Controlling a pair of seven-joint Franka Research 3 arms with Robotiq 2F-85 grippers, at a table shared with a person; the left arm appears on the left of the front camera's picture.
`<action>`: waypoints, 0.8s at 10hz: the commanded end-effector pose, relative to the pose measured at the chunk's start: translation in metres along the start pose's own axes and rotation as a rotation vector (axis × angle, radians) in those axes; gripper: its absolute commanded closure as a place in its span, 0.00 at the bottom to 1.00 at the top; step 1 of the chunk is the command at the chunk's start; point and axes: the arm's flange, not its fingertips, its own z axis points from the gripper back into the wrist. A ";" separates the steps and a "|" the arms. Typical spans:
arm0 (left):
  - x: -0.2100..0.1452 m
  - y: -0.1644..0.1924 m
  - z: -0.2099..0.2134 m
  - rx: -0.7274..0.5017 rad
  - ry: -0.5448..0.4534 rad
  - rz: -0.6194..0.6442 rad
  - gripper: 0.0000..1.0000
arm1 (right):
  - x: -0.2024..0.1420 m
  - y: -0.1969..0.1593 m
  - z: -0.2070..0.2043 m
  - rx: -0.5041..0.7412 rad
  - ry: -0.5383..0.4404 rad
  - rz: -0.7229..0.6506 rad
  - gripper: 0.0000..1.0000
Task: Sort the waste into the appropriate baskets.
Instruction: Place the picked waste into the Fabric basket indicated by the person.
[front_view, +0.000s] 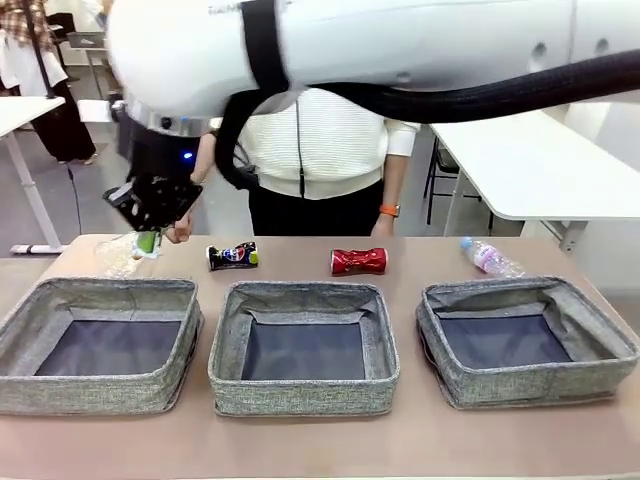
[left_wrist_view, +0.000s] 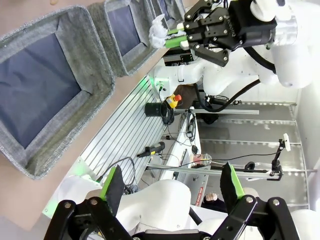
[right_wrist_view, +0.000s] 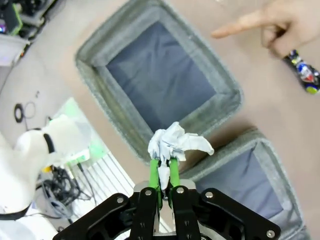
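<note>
My right claw pinches the paper wad at its tips, above the inside of the left basket. My left claw is spread, empty. If I let go here, I reckon the wad drops into that basket.

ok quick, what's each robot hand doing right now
left hand: open, holding nothing
right hand: closed on the small white paper wad
person's hand: pointing with one finger
</note>
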 end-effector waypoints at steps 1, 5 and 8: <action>-0.004 0.000 -0.001 0.008 0.004 -0.019 0.00 | 0.006 0.015 -0.039 0.005 -0.056 0.162 0.93; -0.004 0.000 -0.001 0.008 0.004 -0.019 0.00 | 0.013 0.013 -0.057 0.007 -0.159 0.200 0.93; -0.004 0.000 -0.001 0.008 0.004 -0.019 0.00 | 0.012 0.012 -0.056 0.003 -0.139 0.191 0.00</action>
